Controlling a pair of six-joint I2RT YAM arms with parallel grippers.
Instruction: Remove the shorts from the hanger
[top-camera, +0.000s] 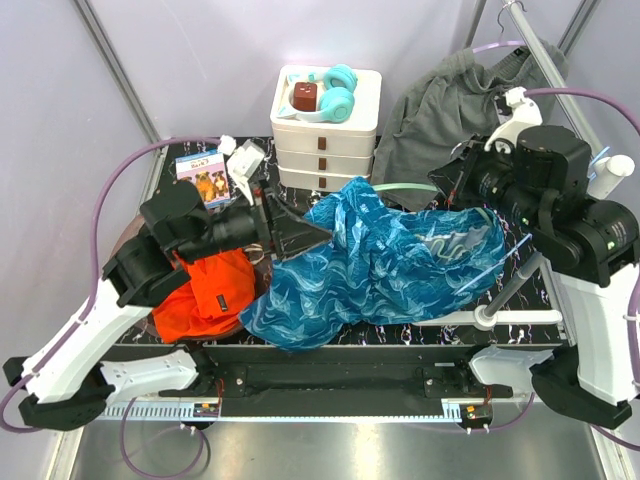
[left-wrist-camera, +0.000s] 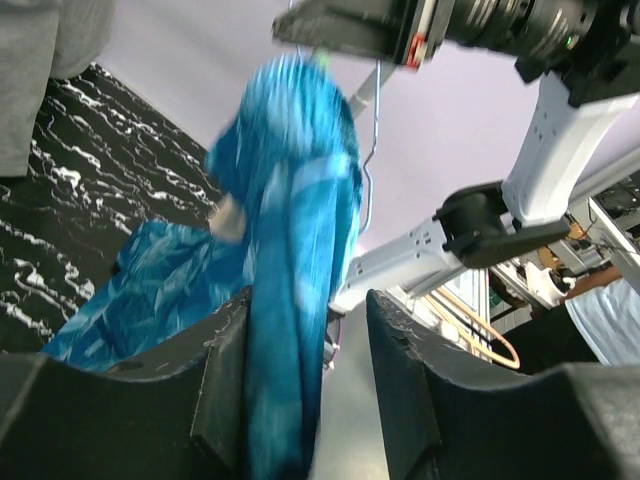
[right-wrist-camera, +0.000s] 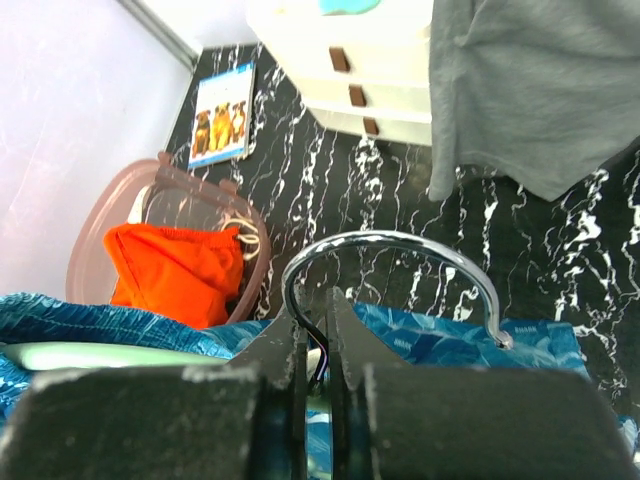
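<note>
Step in hand, by my read: stripping the blue shorts (top-camera: 390, 260) off the hanger (right-wrist-camera: 390, 245). They hang bunched above the surface (right-wrist-camera: 330, 170), draped over the hanger bar, w/ right tool (right-wrist-camera: 315, 335) pinched tight on the wire neck just under the hook. Left tool (left-wrist-camera: 305, 340) has jaws apart, blue cloth running btwn them against one side, gap to the other. Next prob needs left to close on cloth & pull it off the bar while right holds hanger steady; orange pair (top-camera: 205, 290) sits in tub (right-wrist-camera: 100, 220) at left, grey pair (top-camera: 450, 110) at back right.
</note>
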